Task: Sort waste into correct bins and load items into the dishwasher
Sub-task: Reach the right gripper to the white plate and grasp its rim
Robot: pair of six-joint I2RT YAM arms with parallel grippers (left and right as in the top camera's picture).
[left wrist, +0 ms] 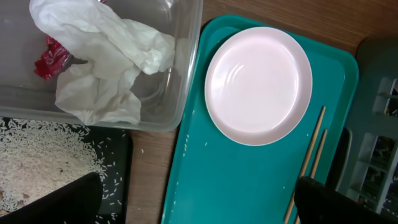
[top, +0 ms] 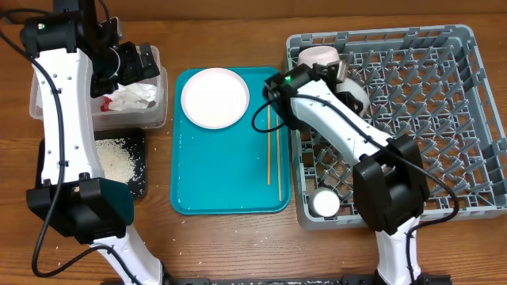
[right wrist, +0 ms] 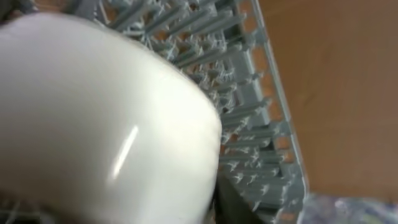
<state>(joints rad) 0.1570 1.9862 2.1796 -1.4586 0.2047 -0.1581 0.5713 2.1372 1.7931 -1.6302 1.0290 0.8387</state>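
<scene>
Here, the left end effector [left wrist: 199,208] hangs wide open and empty just left of the teal tray [top: 230,182]. The right end effector [top: 339,70] sits against a white bowl [right wrist: 93,124] in the dish rack [top: 444,119], right of that tray; I cannot tell whether it grips. The plate [top: 215,96] rests on the tray's far left corner, nearer the left arm. The chopsticks [top: 273,150] lie along its right edge, long axis far-to-near, nearer the right arm.
</scene>
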